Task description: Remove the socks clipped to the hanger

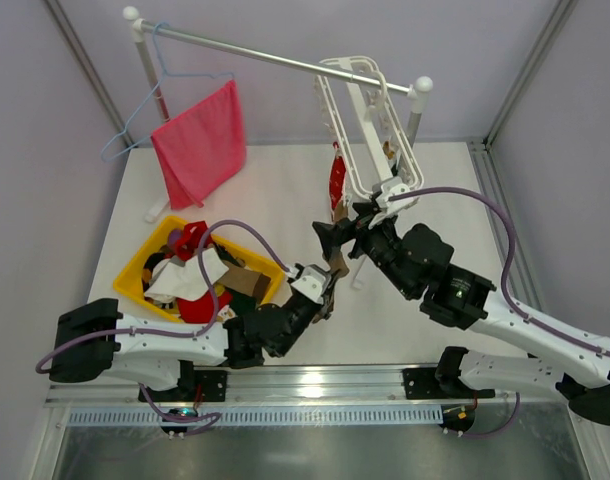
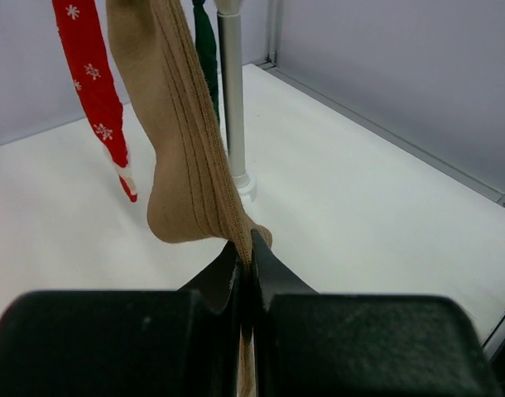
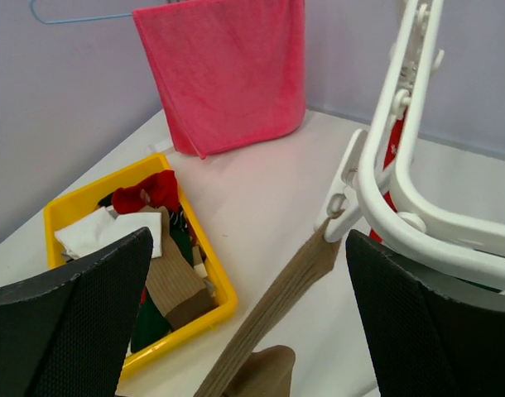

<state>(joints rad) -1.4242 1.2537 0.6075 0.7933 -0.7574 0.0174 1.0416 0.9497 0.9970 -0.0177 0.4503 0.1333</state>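
Note:
The white hanger [image 1: 370, 130] hangs from the rail, tilted down toward me; it also shows in the right wrist view [image 3: 401, 165]. A tan sock [image 2: 182, 124] hangs from one of its clips [image 3: 339, 207] and runs taut down and left [image 3: 277, 306]. My left gripper [image 2: 246, 248] is shut on the sock's lower end; it also shows in the top view [image 1: 328, 285]. A red snowflake sock [image 2: 91, 74] and a dark green sock [image 2: 206, 50] hang behind it. My right gripper [image 3: 248, 248] is open and empty, its jaws either side of the clipped sock, right by the hanger's low end [image 1: 340, 235].
A yellow bin [image 1: 135, 262] with several socks sits at the front left, seen also in the right wrist view [image 3: 211, 281]. A pink-red cloth [image 1: 200, 145] hangs on a light-blue wire hanger [image 1: 135, 110]. The rack's right post [image 2: 232, 99] stands just behind the socks.

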